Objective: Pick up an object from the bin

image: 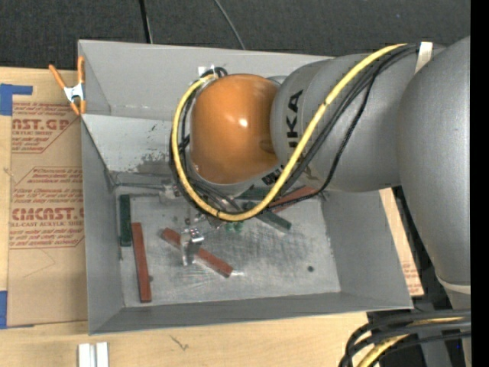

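Observation:
My gripper (191,245) reaches down below the orange cover into the middle left of the bin floor. It stands right over a short red-brown stick (215,264) that lies slantwise there, crossing the stick's middle. Whether it touches the stick I cannot tell. A longer red-brown stick (141,262) lies lengthwise to the left of it. A dark green stick (124,220) lies along the left wall.
Another dark green stick (276,221) and a reddish stick (298,196) poke out from under the arm at the bin's middle right. The arm and its orange cover hide the back of the bin floor.

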Controlling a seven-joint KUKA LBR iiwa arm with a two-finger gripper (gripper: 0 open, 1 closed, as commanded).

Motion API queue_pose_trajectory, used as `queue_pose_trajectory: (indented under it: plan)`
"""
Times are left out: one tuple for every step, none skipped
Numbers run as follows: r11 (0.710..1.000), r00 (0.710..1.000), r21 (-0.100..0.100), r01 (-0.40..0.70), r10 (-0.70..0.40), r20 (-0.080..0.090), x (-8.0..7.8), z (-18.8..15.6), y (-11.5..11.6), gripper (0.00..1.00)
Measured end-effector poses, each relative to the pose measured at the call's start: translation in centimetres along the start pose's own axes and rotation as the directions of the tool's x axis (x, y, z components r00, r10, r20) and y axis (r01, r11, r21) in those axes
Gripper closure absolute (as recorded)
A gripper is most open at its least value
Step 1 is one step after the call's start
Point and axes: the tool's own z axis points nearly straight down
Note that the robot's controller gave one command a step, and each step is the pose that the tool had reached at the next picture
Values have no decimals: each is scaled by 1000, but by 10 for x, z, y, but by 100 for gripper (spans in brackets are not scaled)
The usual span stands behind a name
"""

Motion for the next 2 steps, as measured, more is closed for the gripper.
queue_pose_trajectory:
  plan:
    - [999, 999, 3, 50, -50, -9, 31, 38, -25, 0]
    - [984, 984, 2, -179, 179, -10, -9, 117, -56, 100]
